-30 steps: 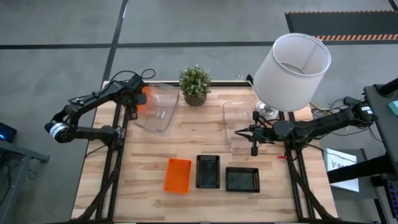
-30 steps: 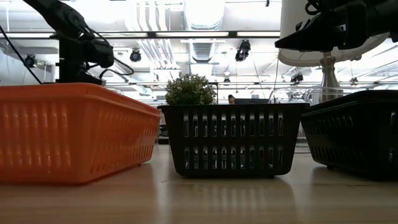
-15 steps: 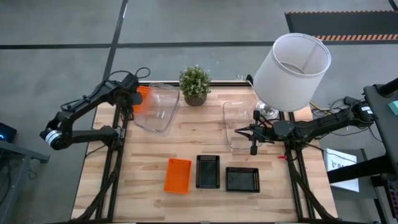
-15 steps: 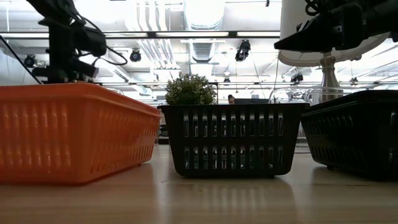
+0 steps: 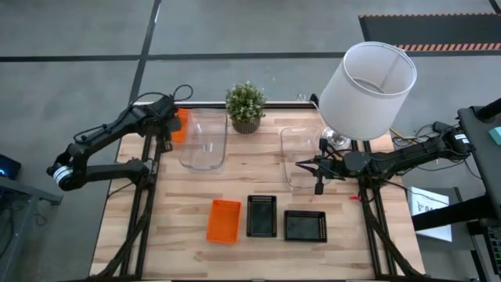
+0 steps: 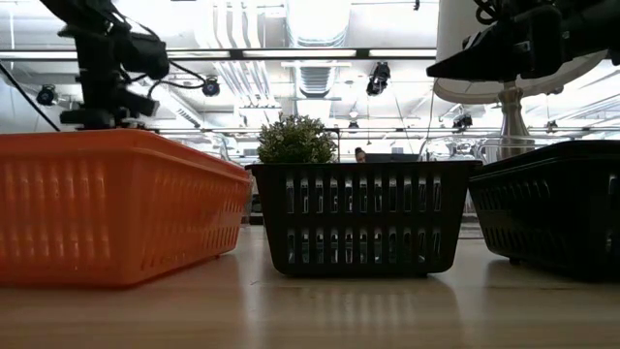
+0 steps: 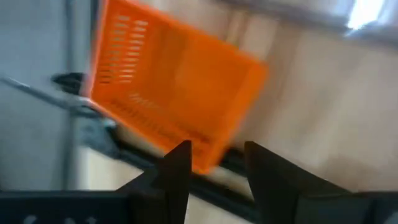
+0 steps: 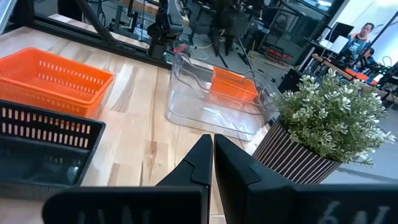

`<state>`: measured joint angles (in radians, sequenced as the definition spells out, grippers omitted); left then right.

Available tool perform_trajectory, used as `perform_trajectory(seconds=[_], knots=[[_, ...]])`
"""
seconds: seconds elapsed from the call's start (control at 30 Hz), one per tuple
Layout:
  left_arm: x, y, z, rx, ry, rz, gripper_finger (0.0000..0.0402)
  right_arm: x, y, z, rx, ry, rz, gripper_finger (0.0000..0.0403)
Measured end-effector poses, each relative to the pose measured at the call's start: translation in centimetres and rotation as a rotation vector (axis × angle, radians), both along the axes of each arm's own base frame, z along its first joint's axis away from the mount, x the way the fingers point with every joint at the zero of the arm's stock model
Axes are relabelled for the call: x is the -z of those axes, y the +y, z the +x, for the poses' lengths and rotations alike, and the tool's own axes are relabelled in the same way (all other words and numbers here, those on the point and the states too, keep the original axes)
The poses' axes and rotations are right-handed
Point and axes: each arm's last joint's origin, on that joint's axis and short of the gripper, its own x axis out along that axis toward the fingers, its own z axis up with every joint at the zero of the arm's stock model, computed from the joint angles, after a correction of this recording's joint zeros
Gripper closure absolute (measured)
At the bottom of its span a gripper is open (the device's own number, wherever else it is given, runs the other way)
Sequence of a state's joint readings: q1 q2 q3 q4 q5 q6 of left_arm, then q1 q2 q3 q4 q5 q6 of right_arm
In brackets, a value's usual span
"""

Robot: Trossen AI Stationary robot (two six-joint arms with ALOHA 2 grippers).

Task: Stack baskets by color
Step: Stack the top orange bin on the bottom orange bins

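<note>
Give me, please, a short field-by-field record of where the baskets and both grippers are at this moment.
orange baskets: one at the table's front, one at the far left edge
black baskets: two side by side at the front
clear baskets: one left of the plant, one by the lamp
left gripper: open, beside the far orange basket
right gripper: shut, over the right clear basket

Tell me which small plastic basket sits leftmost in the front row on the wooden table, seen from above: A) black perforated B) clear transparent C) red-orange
C: in the high view the red-orange basket lies left of both black perforated baskets.
</note>
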<state>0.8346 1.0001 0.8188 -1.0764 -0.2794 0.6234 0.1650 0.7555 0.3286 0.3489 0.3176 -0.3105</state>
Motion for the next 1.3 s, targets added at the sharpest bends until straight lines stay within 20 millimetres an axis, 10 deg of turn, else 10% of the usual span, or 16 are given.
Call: perform_trajectory(seconds=[0.23,0.97,1.3], knots=[[2.6,0.5,0.5,0.276,0.147,-0.114,0.027,0.0,0.0,0.0,-0.001,0.001,-0.002,0.0394],[7.1,2.9,2.4,0.273,0.26,-0.142,0.0272,0.4,0.0,-0.1,-0.001,0.039,-0.006,0.0394],[6.3,3.0,2.3,0.268,0.274,-0.093,0.0389,0.3,0.0,-0.1,-0.001,0.038,-0.005,0.0394]])
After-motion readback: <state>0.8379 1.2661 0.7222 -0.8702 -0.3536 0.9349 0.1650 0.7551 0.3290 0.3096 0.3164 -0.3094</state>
